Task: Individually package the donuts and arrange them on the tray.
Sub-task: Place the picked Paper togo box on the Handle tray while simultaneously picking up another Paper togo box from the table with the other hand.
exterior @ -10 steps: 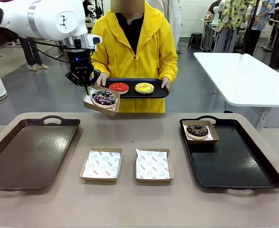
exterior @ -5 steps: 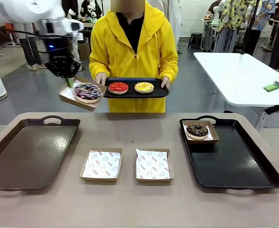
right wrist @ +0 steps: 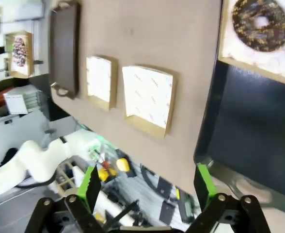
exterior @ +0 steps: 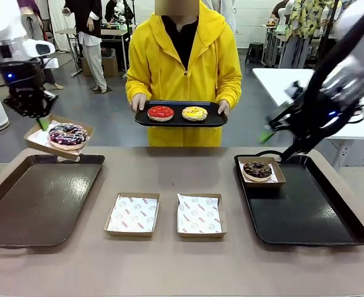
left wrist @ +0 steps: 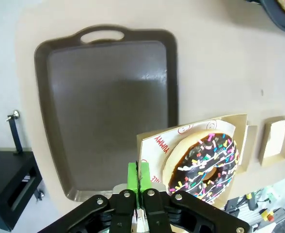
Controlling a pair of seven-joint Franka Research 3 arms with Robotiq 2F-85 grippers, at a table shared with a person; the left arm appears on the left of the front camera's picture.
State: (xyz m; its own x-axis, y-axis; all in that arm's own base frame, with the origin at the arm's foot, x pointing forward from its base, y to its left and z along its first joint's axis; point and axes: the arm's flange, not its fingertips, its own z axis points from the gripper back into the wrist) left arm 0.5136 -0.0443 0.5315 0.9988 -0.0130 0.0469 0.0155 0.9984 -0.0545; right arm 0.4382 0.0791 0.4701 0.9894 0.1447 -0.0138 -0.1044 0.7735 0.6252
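Tabletop [exterior: 169,167]: left claw [exterior: 43,122] clamps donut box [exterior: 36,137]; right claw [right wrist: 146,187] spread, empty.

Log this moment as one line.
left claw: shut on boxed rainbow-sprinkled donut, near brown tray | right claw: open, near black tray | person: holds small tray

Floor [exterior: 108,120] — grey, glossy | white table [exterior: 275,77] — far right | back wall [exterior: 250,18] white

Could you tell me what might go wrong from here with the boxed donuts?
1. The left gripper pinches only one edge of the box carrying the rainbow-sprinkled donut; it may tilt or slip near the brown tray.
2. The open right gripper could bump the boxed chocolate donut.
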